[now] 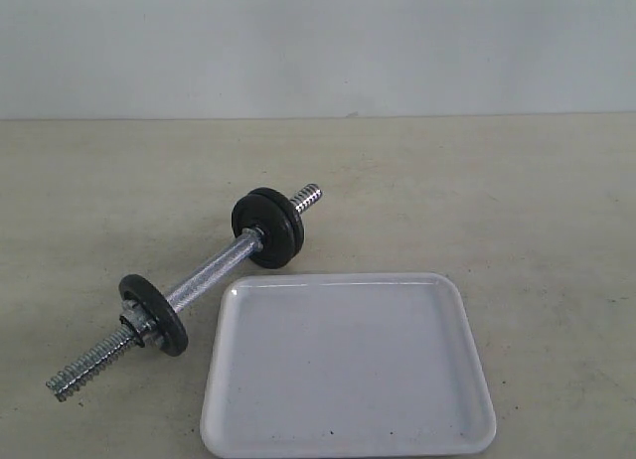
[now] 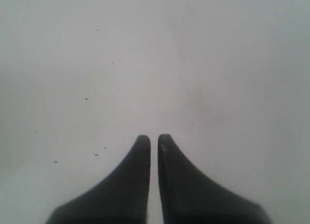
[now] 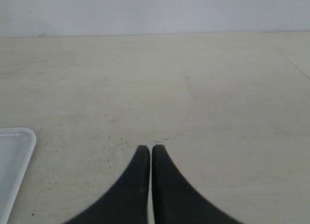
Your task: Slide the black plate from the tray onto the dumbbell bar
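Observation:
The white tray (image 1: pixel 348 370) lies at the front of the table, and nothing rests on it. Left of it, the chrome dumbbell bar (image 1: pixel 204 278) lies at an angle. A black disc (image 1: pixel 154 313) sits near its front threaded end and a thicker black disc (image 1: pixel 268 228) near its far end. I cannot tell which of them is the black plate. Neither gripper shows in the exterior view. My left gripper (image 2: pixel 154 136) is shut over a pale speckled surface. My right gripper (image 3: pixel 151 147) is shut above bare table, with a corner of the tray (image 3: pixel 14 161) off to one side.
The beige tabletop (image 1: pixel 517 191) runs back to a pale wall (image 1: pixel 318 42). The bar's threaded ends (image 1: pixel 84 372) stick out past both discs. Nothing else stands on the table.

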`<state>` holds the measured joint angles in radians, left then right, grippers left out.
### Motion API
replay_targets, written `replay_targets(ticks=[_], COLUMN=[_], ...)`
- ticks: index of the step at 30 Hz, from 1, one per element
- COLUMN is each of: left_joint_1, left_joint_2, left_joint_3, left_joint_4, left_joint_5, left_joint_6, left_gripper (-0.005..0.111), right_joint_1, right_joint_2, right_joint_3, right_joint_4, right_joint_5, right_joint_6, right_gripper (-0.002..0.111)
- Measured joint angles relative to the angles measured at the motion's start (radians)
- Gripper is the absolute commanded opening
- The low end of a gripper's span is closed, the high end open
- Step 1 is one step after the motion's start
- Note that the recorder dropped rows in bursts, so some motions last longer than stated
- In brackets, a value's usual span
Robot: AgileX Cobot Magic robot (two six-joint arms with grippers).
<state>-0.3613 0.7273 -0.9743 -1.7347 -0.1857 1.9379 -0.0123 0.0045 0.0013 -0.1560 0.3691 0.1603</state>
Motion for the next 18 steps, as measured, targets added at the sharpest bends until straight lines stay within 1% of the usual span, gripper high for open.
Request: replay_targets(ticks=[6,18], left_joint_1=[0.0,0.0], left_joint_2=[0.0,0.0], left_joint_3=[0.0,0.0], left_joint_4=[0.0,0.0], left_joint_5=[0.0,0.0], left_joint_6=[0.0,0.0], left_gripper=[0.004,0.004], right_joint_1=[0.022,0.022], right_joint_2=[0.0,0.0], right_joint_3=[0.0,0.0], right_joint_4=[-0.002,-0.005], right_joint_5=[0.0,0.002], right_joint_6=[0.049,0.053], right_gripper=[0.0,0.0])
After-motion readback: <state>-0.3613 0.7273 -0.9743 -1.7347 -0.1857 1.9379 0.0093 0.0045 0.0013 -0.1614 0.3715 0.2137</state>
